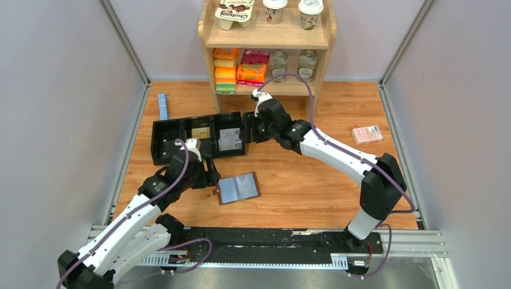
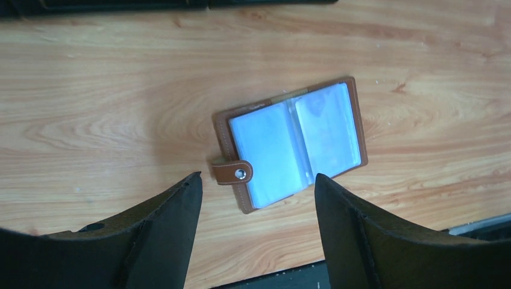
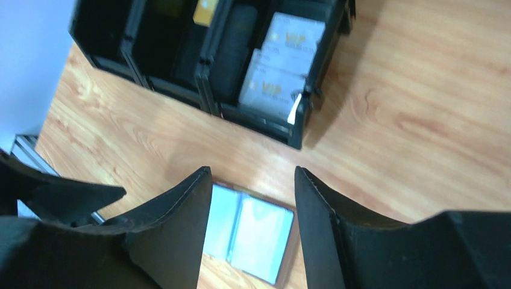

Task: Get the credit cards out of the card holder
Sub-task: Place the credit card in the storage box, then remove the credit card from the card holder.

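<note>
The left arm reaches from its base at the near left, elbow bent, forearm slanting far and right. Its left pincer (image 1: 212,174) hangs well above the wooden surface (image 1: 313,180), just left of the card holder (image 1: 239,188). Its jaws stand wide apart with nothing between them. The card holder lies opened flat, grey-blue inside facing up, near of the black tray (image 1: 158,143).

The right arm rises from the near right, bends at a high elbow and stretches far and left. The right pincer (image 1: 250,127) hangs at the tray's right end, its jaws parted and empty. Two pale credit cards (image 3: 280,63) lettered "VIP" lie overlapping in the tray's right compartment.
</note>
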{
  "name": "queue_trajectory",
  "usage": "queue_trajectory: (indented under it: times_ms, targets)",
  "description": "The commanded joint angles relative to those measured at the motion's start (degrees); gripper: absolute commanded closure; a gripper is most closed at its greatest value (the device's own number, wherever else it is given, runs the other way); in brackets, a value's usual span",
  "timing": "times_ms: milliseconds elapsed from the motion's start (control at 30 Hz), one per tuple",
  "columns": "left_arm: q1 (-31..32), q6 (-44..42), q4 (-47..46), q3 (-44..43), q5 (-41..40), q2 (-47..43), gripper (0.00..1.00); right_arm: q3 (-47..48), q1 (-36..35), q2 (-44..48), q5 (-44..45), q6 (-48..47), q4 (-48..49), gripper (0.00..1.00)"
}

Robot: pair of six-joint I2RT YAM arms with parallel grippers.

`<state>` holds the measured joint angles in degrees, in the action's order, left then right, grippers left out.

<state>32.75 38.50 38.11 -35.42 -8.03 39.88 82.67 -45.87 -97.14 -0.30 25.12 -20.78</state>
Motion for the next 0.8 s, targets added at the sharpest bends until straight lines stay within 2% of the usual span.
queue_trajectory:
  times_ms: [0, 267, 500, 767]
  targets:
    - [0.03, 2.46, -4.62, 1.23, 6.62, 2.48, 0.26, -8.30, -1.24, 3.01, -1.64, 2.20, 0.82, 0.46]
    - [0.73, 2.72, -9.19, 3.51, 10.58, 8.98, 0.31, -17.54, -4.40, 3.02, -2.78, 6.69, 1.96, 0.60]
    - [1.79, 2.19, -13.41, 5.01, 10.50, 15.40, 0.41, -20.80, -7.39, -1.29, -3.92, 8.10, 5.74, 0.65]
    - [2.76, 3.51, -15.52, 6.68, 10.32, 22.34, 0.44, -19.92, -8.71, -6.47, -3.57, 7.66, 5.31, 0.65]
